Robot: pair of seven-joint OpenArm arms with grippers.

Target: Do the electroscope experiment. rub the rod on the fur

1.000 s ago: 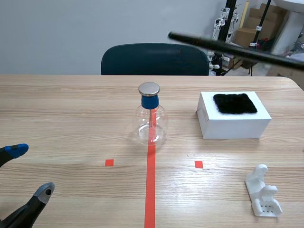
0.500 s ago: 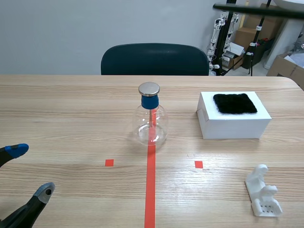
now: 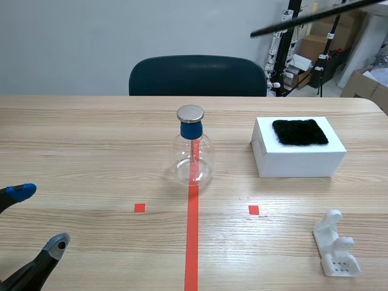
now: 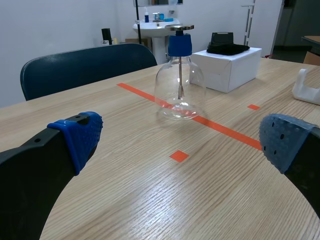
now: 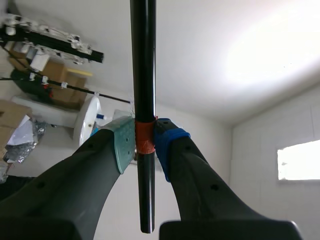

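rod pinched high, fur uncovered on its box

my right pincer (image 5: 144, 145) is clamped on the black rod (image 5: 143, 60), one grey-green pad and one blue pad pressed against an orange band on it. only a short stub of rod sticks out behind the pads; the long part runs straight on ahead of my fingers. this wrist looks upward at ceiling and wall, so no table shows past it.

my left pincer (image 4: 181, 139) sits low over the table (image 3: 91, 145) on my side of the glass flask (image 4: 179, 90), fingers spread wide with nothing between them, aimed toward the flask.

the flask stands upright on the red line, blue collar and metal disc on top. to the right of the flask is a white box (image 3: 297, 157) with the black fur (image 3: 299, 131) lying flat on its lid, nothing on top of it. nearer me than the box, and farther right of the flask, a small white stand (image 3: 335, 245) sits on the wood. a dark chair (image 3: 197, 76) is behind the flask, across the table.

from the middle camera the rod (image 3: 309, 17) hangs high above the box, well apart from the fur. its long axis slants: the free tip is lower and points toward the flask's side, the other end climbs out of sight to the right.
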